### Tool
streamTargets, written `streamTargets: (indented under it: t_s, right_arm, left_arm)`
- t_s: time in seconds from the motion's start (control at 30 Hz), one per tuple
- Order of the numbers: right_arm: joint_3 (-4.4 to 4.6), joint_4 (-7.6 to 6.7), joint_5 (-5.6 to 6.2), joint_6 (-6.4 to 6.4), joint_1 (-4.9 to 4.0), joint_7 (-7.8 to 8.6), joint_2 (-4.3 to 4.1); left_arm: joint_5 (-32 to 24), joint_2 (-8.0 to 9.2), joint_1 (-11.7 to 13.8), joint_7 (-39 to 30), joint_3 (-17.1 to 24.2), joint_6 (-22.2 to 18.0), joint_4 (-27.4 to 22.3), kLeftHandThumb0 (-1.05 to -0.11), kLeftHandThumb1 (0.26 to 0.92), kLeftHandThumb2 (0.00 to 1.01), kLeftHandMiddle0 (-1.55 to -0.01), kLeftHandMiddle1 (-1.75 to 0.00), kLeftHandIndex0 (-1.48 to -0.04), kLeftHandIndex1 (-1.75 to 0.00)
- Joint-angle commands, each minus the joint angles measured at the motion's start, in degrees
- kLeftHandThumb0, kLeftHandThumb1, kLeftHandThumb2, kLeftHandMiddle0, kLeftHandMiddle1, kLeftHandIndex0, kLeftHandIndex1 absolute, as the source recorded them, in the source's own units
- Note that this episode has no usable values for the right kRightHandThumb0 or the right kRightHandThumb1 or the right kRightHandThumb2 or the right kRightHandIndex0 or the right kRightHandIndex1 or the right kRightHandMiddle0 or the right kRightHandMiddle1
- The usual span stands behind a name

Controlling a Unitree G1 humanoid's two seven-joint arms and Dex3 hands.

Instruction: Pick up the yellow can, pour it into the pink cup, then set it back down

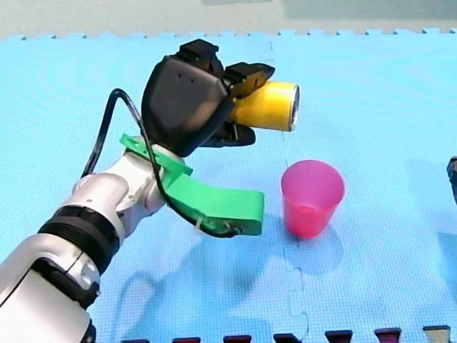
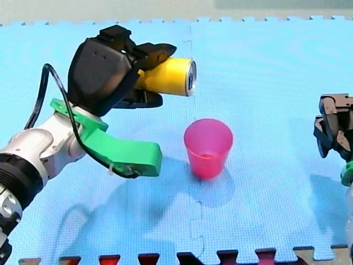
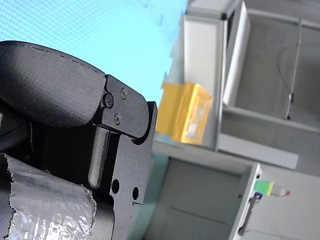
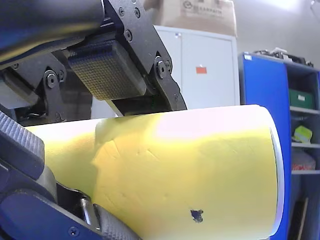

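Fingers (image 1: 246,73) of our left hand (image 1: 189,96) are clamped on the yellow can (image 1: 271,106), which lies on its side in the air, up and left of the pink cup (image 1: 312,196). The cup stands upright on the blue foam mat (image 1: 385,107). Our right hand (image 2: 333,130) is at the mat's right edge; we cannot tell whether it is closed.

The left hand (image 2: 110,69) is hiding the yellow can's (image 2: 168,76) rear; the head view's edge is cutting off the right hand (image 2: 333,128).
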Motion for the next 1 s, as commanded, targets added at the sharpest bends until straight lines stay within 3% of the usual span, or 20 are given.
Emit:
streamTargets:
  t_s: [0.0, 0.27, 0.37, 0.6, 0.7, 0.97]
  right_arm:
    - [-0.11, 0.03, 0.08, 0.02, -0.12, -0.14, -0.27]
    - [-0.16, 0.07, 0.11, 0.01, -0.07, -0.09, -0.37]
    - [-0.17, 0.05, 0.12, -0.07, 0.04, -0.06, -0.40]
    - [-0.31, -0.09, 0.28, -0.16, 0.25, 0.26, -0.54]
    - [-0.36, -0.08, 0.32, -0.09, 0.22, 0.35, -0.56]
    - [-0.65, 0.07, 0.76, 0.42, -0.05, 1.34, -0.74]
  left_arm:
    - [-0.31, 0.08, -0.58, 0.39, -0.03, 0.18, 0.06, -0.370, 0.820, 0.00, -0.96, -1.36, -1.27, 0.00]
    - [-1.38, -0.21, 0.08, 0.38, 0.50, -0.07, -0.08, -0.371, 0.821, 0.00, -0.95, -1.37, -1.27, 0.00]
    - [-3.67, -0.73, 1.73, -0.05, 1.88, -0.69, -0.38, -0.373, 0.821, 0.00, -0.95, -1.37, -1.27, 0.00]
    - [-8.35, -2.25, 4.71, 2.27, 4.89, -4.53, 2.20, -0.419, 0.809, 0.00, -1.22, -0.37, -1.22, 0.00]
    - [-10.29, -3.45, 5.72, 3.80, 6.34, -6.16, 3.66, -0.406, 0.798, 0.00, -1.27, -0.20, -1.22, 0.00]
    - [-14.08, -4.91, 7.17, 2.71, 8.99, -10.63, 5.68, -0.390, 0.788, 0.00, -1.30, -0.13, -1.22, 0.00]
